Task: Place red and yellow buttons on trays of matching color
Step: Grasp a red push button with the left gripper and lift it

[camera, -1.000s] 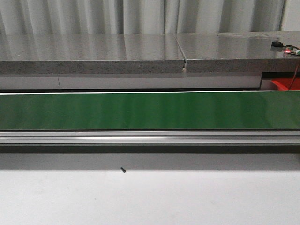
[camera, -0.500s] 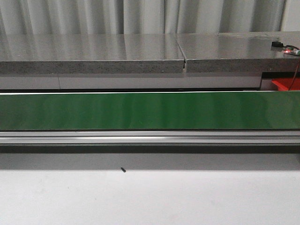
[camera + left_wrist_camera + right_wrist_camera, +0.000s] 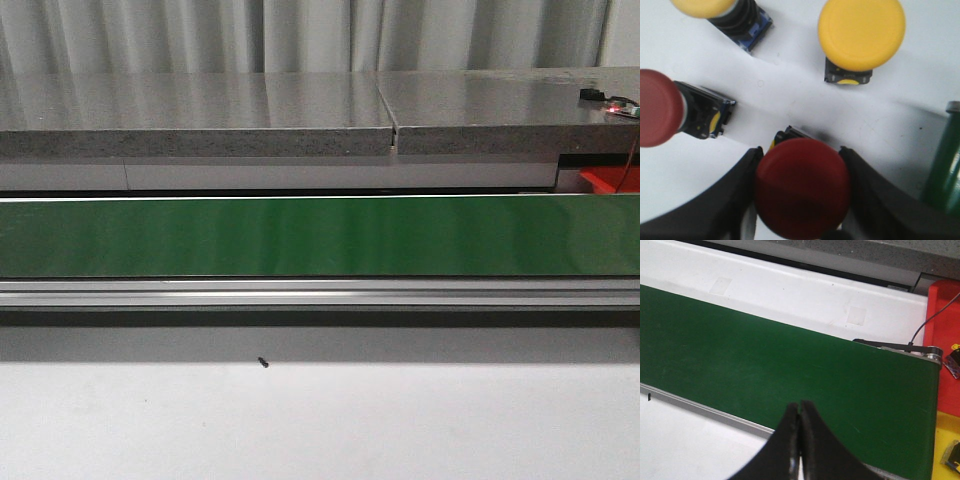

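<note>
Grey pleated curtains hang behind everything, and in front of them lies a long speckled stone counter [image 3: 200, 115] with a seam near its middle. Below it runs the green conveyor belt [image 3: 320, 236], smooth and a little glossy, in a metal frame, and nearest to the camera is the white matte worktop [image 3: 400, 420]. Across the last second the front view has not changed at all: the belt shows the same reflections and no arm came into it, so I judge that the work now happens outside this view. At the right end of the belt the right wrist view shows a red tray [image 3: 942, 335] and, nearer, a yellow tray [image 3: 947, 432] with a small component on it; both look like hard plastic. The right tool [image 3: 800, 412] hovers over the belt with its dark fingers pressed together and nothing between them. The left tool [image 3: 800, 200] has its black curved fingers tight on both sides of a red button [image 3: 802, 187], which has a round domed cap and seems held just above the white surface. Around it stand another red button [image 3: 660, 115] and two yellow buttons [image 3: 861, 32], each a mushroom cap on a dark block body. This red one probably goes to the red tray next.
</note>
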You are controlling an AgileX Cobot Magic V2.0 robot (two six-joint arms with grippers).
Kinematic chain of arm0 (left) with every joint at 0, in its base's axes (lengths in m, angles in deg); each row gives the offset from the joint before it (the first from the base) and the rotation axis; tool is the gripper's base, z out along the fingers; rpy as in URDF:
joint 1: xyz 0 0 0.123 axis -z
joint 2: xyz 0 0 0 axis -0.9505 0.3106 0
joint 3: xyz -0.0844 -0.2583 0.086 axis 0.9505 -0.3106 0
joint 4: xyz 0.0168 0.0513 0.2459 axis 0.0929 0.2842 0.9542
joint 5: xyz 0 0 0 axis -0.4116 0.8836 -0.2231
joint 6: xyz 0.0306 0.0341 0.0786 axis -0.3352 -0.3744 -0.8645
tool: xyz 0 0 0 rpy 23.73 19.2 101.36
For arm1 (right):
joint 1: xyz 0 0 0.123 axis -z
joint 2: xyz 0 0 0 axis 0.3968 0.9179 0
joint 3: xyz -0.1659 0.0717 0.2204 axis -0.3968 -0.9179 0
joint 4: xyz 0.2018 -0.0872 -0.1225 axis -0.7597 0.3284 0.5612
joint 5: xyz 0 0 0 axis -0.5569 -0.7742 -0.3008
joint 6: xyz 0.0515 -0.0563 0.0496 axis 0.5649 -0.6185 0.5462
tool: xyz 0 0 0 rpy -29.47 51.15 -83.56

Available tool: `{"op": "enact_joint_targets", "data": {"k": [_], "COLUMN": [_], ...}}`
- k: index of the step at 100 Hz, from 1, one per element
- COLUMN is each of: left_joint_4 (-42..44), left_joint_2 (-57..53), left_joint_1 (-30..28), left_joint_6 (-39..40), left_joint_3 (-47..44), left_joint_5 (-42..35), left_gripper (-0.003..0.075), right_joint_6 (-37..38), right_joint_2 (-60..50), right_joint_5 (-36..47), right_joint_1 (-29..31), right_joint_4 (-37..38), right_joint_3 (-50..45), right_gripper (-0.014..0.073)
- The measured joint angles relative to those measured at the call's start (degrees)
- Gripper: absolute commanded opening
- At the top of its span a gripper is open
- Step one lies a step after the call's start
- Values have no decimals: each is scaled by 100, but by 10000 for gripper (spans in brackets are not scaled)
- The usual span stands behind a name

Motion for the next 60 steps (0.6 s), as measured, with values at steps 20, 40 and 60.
{"op": "enact_joint_targets", "data": {"k": [20,40,60], "left_joint_4": [-138,-326,-513], "left_joint_2": [-848,-1614,-1968], "left_joint_1": [0,220,725], "left_joint_6": [0,0,0], "left_joint_3": [0,0,-79], "left_joint_5": [367,907,1119], "left_gripper": [59,59,59], "right_joint_6": [0,0,0], "right_joint_2": [0,0,0], "right_joint_5": [0,0,0], "right_joint_1": [0,0,0], "right_joint_4": [0,0,0], "right_joint_3": [0,0,0], "right_gripper": [-68,-68,-68]}}
